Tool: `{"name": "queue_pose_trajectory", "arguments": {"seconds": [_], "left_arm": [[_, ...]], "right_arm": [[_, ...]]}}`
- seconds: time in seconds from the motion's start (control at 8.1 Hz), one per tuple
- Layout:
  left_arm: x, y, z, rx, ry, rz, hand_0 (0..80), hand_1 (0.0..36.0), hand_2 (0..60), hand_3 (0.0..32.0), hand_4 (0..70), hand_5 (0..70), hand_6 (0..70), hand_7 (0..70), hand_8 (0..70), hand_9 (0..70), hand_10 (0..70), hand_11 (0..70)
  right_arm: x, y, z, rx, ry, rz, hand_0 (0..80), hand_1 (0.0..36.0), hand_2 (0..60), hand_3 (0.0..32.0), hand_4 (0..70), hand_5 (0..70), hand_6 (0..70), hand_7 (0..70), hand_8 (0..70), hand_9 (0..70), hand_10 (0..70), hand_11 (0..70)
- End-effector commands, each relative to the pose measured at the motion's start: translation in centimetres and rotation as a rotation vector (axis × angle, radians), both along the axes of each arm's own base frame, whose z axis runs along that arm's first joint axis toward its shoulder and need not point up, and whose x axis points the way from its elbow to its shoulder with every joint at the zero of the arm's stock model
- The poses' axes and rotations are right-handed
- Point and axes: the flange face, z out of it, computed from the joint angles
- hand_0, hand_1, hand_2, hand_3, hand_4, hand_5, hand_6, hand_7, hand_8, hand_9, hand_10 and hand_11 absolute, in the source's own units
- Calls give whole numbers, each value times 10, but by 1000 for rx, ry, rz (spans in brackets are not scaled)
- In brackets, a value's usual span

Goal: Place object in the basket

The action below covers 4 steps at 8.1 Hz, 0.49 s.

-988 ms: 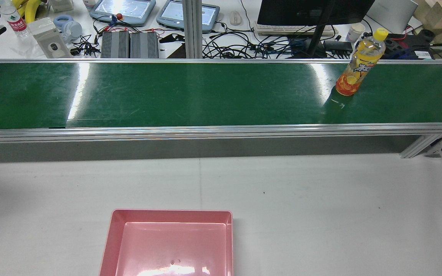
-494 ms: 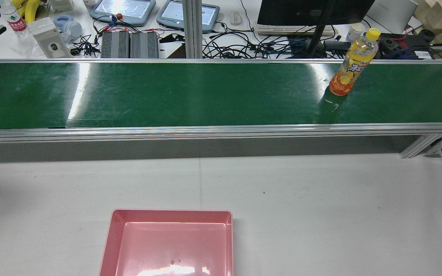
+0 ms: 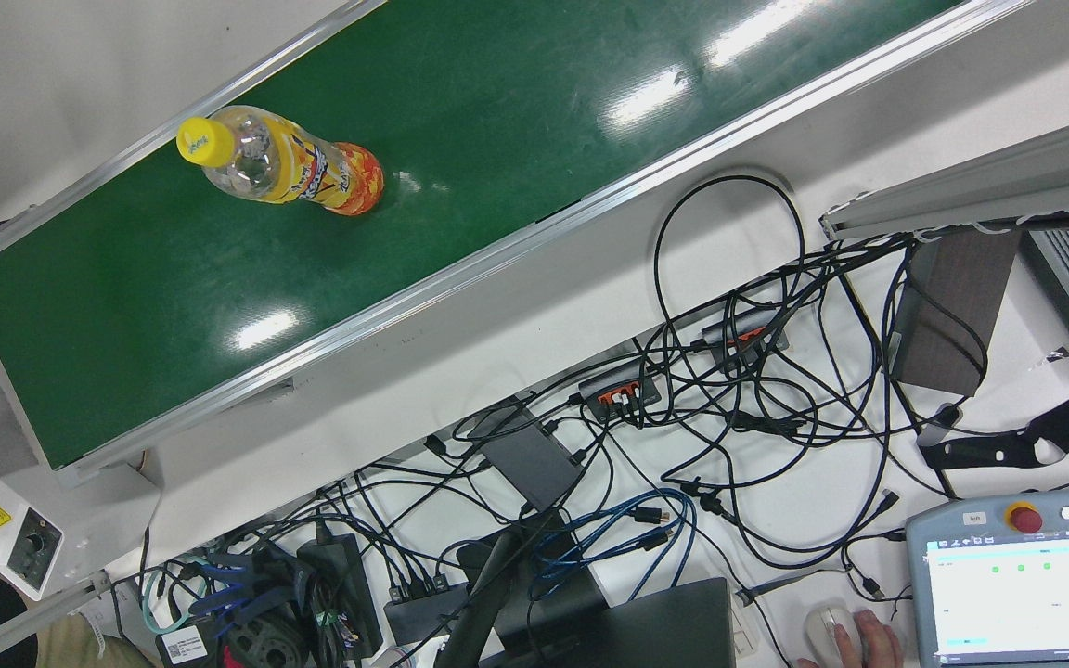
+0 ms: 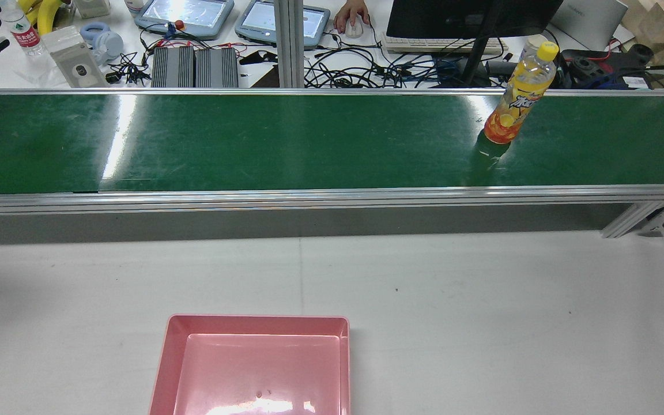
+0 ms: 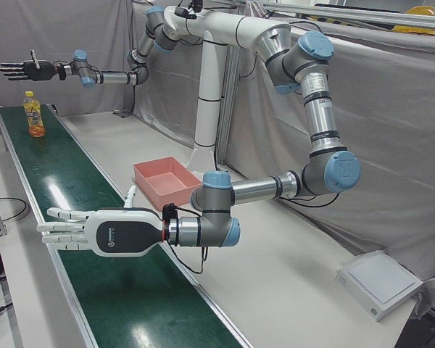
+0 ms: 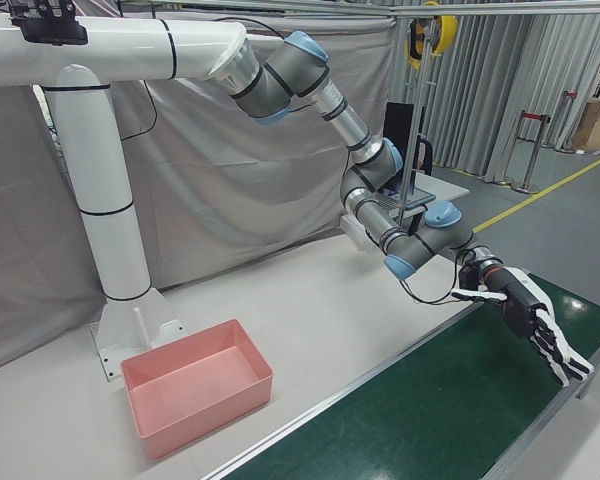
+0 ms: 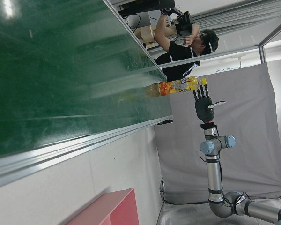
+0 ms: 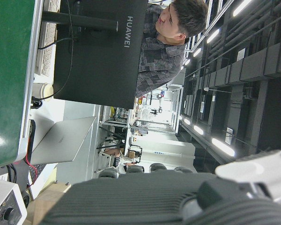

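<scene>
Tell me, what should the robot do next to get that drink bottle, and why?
Probably bring the right hand down and in toward the bottle. The bottle stands upright on the green belt, untouched. The right hand hangs open well off to its side, while the left hand is far along the belt. The pink basket holds nothing.

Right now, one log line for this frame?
bottle: upright on belt | basket: empty | left robot hand: open, over belt | right robot hand: open, apart from bottle
</scene>
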Motion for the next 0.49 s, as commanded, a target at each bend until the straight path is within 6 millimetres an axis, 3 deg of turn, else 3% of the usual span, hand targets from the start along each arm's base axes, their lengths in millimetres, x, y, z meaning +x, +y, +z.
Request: {"name": "queue_pose_trajectory", "arguments": {"seconds": [0.0, 0.37], "left_arm": [[0, 0, 0, 0, -1, -1, 537, 10, 0, 8, 66, 131, 0, 0, 10, 6, 41, 72], [0, 0, 0, 0, 0, 0, 537, 10, 0, 6, 69, 136, 0, 0, 11, 8, 43, 75]], "right_arm": [[0, 0, 0, 0, 0, 0, 0, 0, 0, 0, 0, 0, 0, 0, 0, 0, 0, 0], [0, 0, 0, 0, 0, 0, 0, 0, 0, 0, 0, 0, 0, 0, 0, 0, 0, 0]]}}
